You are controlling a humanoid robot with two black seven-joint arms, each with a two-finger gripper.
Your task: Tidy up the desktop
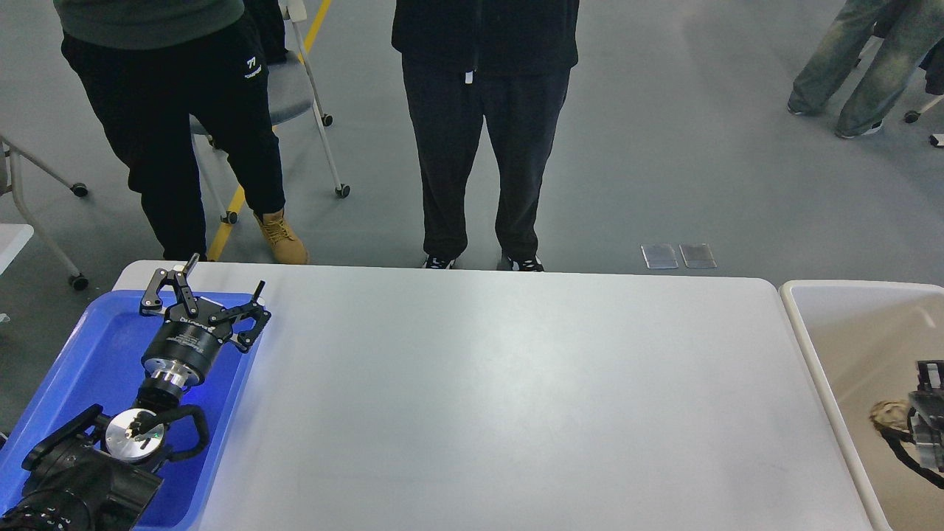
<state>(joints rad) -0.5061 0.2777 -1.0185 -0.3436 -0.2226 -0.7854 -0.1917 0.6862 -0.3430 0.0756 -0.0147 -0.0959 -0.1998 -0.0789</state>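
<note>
Grey-white table (501, 383): long axis left-right. Left tool (206, 299) over blue tray (88, 346), fingers wide. Right tool (931, 413) over beige bin (848, 324), state unclear.

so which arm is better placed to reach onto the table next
Left, probably. The left gripper is open over the blue tray, beside the table. The right arm barely shows over the beige bin.

Desktop (516, 383) smooth, faint sheen; blue tray (96, 346) glossy plastic.
</note>
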